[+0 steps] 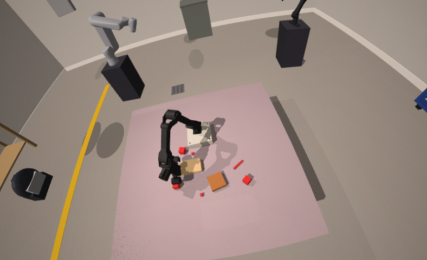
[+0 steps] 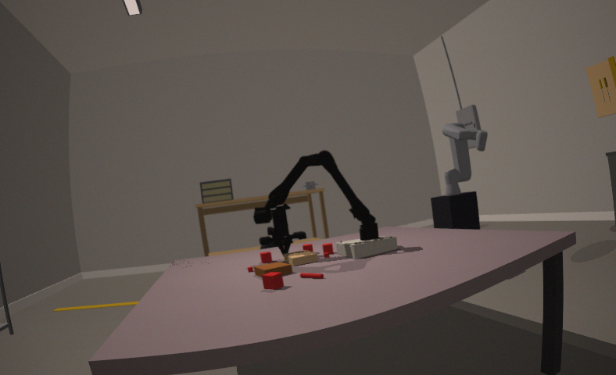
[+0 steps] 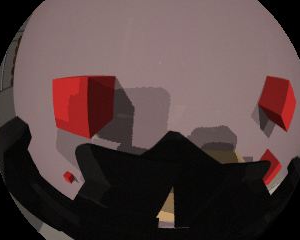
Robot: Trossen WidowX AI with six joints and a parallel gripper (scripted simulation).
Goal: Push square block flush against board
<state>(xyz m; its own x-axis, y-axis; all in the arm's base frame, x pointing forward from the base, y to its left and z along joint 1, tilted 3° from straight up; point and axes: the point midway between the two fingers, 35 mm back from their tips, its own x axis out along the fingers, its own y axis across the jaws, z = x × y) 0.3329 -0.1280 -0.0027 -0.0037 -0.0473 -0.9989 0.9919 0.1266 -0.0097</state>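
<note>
Square block [image 1: 217, 181], orange-brown and flat, lies on the pink surface [image 1: 257, 206] well apart from the claw [image 1: 178, 169], on the far side of the tan board [image 1: 191, 166] from it. That board is the landmark: the claw, fingers pressed together with nothing between them, stands at the board's edge, pointing down at the surface; whether it touches the board cannot be told. A gap separates the block from the board, their sides not parallel.

Around the board sit small red pieces: a red cube [image 1: 176, 186] just beside the claw, another red cube [image 1: 181, 150] between the board and the arm's white base plate [image 1: 193, 140], a thin red stick [image 1: 237, 164] and a larger red cube [image 1: 246, 179] beyond the block.

Farther from the board, off the surface, a grey arm [image 1: 108, 30] stands on a black pedestal [image 1: 123, 77], a yellow line [image 1: 77, 170] runs along the floor, and a wooden table [image 2: 256, 204] stands by the back wall.
</note>
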